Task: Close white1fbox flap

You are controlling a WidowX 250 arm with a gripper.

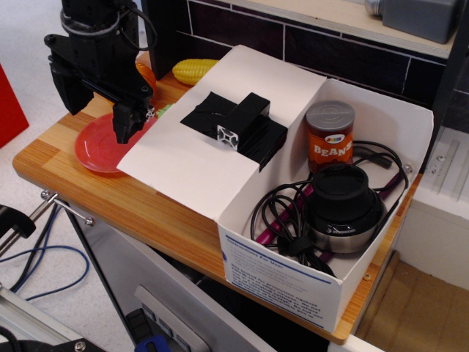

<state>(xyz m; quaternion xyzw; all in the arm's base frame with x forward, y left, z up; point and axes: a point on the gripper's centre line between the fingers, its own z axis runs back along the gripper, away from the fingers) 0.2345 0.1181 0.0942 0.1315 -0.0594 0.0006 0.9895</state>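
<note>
The white box [286,282] sits on the wooden table, its blue printed text on the near long side. Its flap [198,158] lies folded open to the left, sloping up from the box. Black tape and a small silver metal piece [229,136] sit on its upper face. My black gripper [128,121] hangs over the flap's left edge, above the red plate [99,147]. Its fingers point down and are spread wide apart; I cannot tell whether they touch the flap.
Inside the box are a Beans can [330,136], a black round device [341,205] and black cables [282,227]. A yellow corn cob [194,71] and an orange object [146,75] lie behind the flap. A dark tiled wall stands at the back.
</note>
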